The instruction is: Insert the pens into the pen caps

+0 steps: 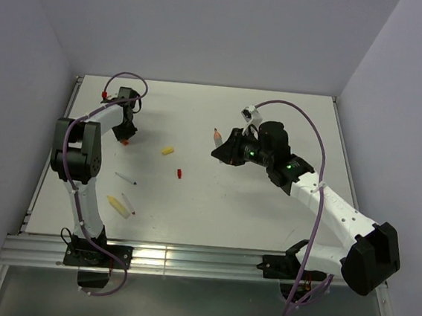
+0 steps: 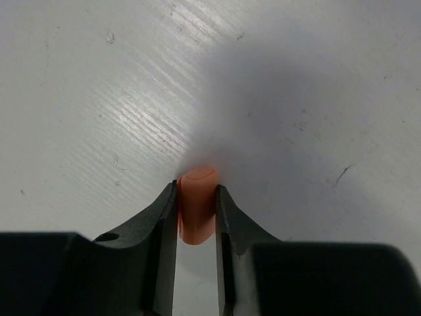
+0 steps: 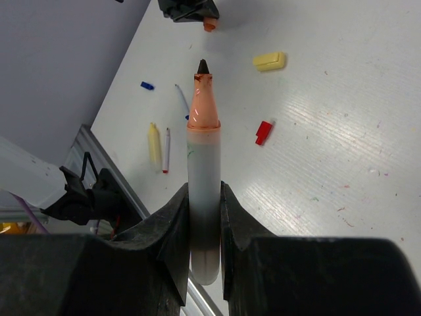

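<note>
In the left wrist view my left gripper (image 2: pixel 197 189) is down on the table, and both its jaws press the sides of a stubby orange cap (image 2: pixel 197 210). From above, this cap (image 1: pixel 125 141) shows just under the left gripper (image 1: pixel 126 133) at the far left. My right gripper (image 3: pixel 204 187) is shut on the pale body of the orange marker (image 3: pixel 203 151). The marker's bare dark tip points away toward the left arm. The top view shows this marker (image 1: pixel 217 136) raised above mid-table in the right gripper (image 1: pixel 224 151).
On the table lie a yellow cap (image 3: pixel 270 61), a red cap (image 3: pixel 264 131), a dark-blue cap (image 3: pixel 147 85), a thin blue-tipped pen (image 3: pixel 181 99), a yellow marker (image 3: pixel 154 145) and a thin red-tipped pen (image 3: pixel 166 150). The metal rail (image 1: pixel 186 260) runs along the near edge.
</note>
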`<act>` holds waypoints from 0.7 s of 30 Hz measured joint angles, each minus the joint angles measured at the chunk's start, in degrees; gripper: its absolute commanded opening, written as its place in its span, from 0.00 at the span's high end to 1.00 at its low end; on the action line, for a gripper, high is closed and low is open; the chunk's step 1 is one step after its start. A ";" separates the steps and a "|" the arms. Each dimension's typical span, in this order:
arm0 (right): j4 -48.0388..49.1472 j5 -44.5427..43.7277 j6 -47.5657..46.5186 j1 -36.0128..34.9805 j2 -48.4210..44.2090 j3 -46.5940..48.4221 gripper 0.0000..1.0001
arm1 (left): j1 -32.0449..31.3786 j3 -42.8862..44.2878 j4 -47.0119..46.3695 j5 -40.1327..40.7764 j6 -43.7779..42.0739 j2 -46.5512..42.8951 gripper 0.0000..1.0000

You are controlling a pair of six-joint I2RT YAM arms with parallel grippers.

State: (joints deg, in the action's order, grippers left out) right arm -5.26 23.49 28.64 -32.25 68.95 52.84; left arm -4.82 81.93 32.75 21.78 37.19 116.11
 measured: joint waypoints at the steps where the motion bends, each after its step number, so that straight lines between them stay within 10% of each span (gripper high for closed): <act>1: 0.00 0.07 0.00 0.00 0.07 0.00 1.00 | 0.00 0.00 0.02 -0.13 0.00 -0.02 1.00; 21: 12.26 15.37 5.05 -0.42 1.86 -2.64 1.00 | -3.28 -3.76 -10.62 -23.56 2.91 -28.92 1.00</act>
State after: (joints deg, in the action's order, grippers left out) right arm 7.01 38.85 33.69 -32.67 70.81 50.19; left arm -8.10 78.17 22.13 -1.78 40.10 87.20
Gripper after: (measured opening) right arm 0.249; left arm 0.277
